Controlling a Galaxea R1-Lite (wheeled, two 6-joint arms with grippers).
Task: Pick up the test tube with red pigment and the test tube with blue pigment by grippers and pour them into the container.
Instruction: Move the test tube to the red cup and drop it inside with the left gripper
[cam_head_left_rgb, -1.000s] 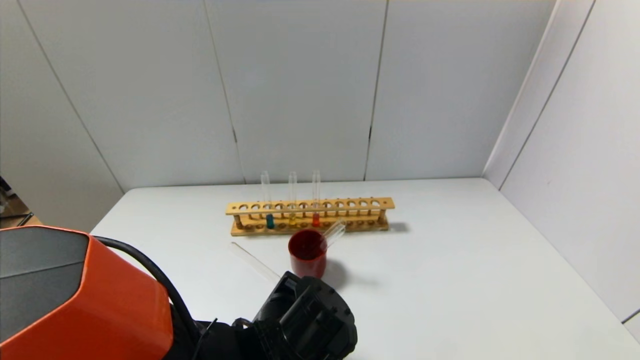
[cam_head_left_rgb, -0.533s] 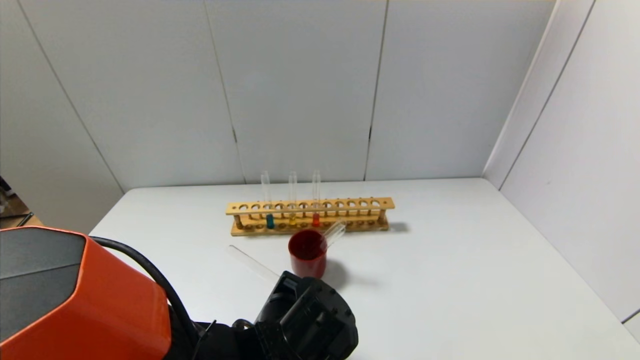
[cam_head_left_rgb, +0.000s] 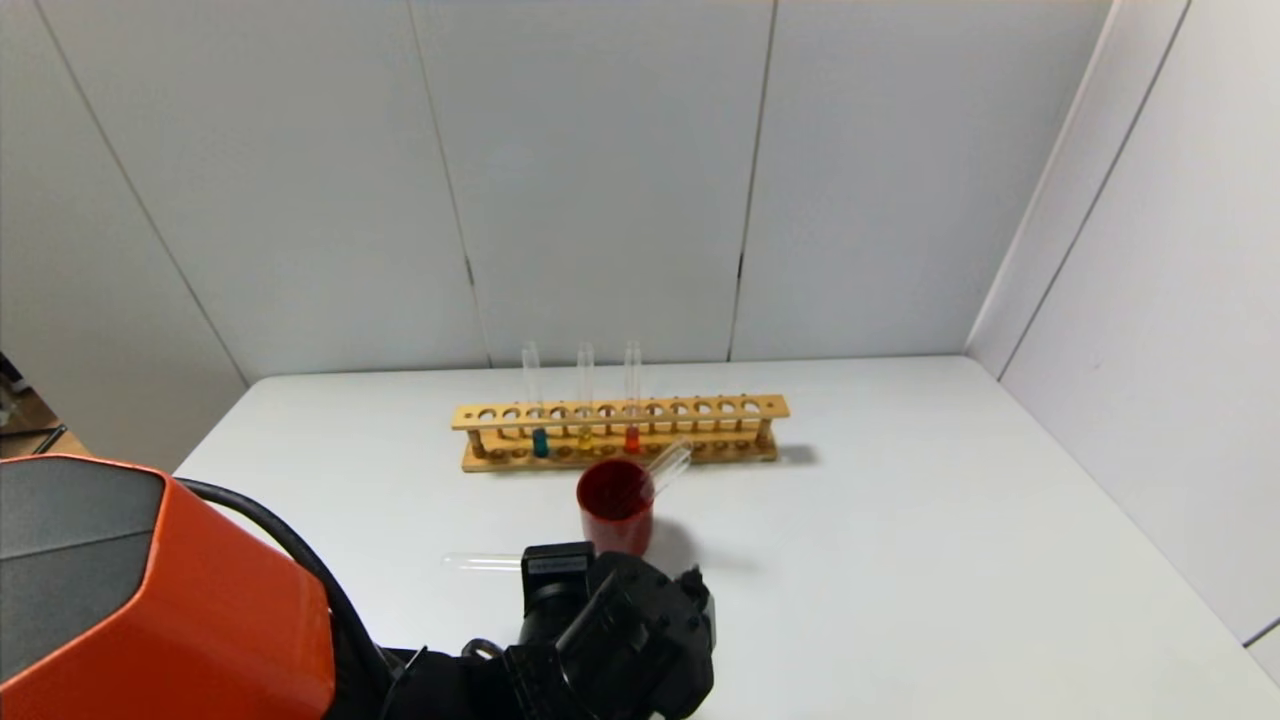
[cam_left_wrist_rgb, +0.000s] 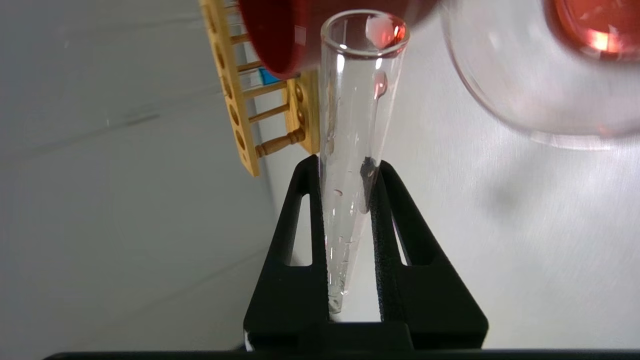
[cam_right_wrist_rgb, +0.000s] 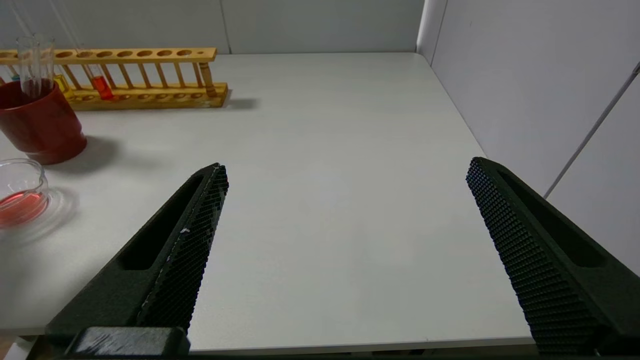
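Observation:
My left gripper (cam_head_left_rgb: 610, 630) (cam_left_wrist_rgb: 347, 162) is shut on a clear, nearly empty test tube (cam_left_wrist_rgb: 357, 100) with reddish drops near its mouth; in the head view the tube (cam_head_left_rgb: 480, 562) lies level, pointing left. The glass beaker (cam_left_wrist_rgb: 500, 90) (cam_right_wrist_rgb: 30, 172) holds red liquid beside the tube's mouth; the gripper hides it in the head view. The red-liquid tube (cam_head_left_rgb: 632, 438) (cam_right_wrist_rgb: 102, 87) and the blue-liquid tube (cam_head_left_rgb: 540, 442) stand in the wooden rack (cam_head_left_rgb: 620, 412). My right gripper (cam_right_wrist_rgb: 347, 167) is open and empty over the table's near right part.
A yellow-liquid tube (cam_head_left_rgb: 585, 438) stands between the two in the rack. A dark red cup (cam_head_left_rgb: 615, 505) (cam_right_wrist_rgb: 40, 130) in front of the rack holds an empty tube (cam_head_left_rgb: 668, 465) leaning right. White walls enclose the back and right.
The left gripper has rotated: the held tube swung from slanting up and away to the left to lying level, pointing left. Nothing else moved.

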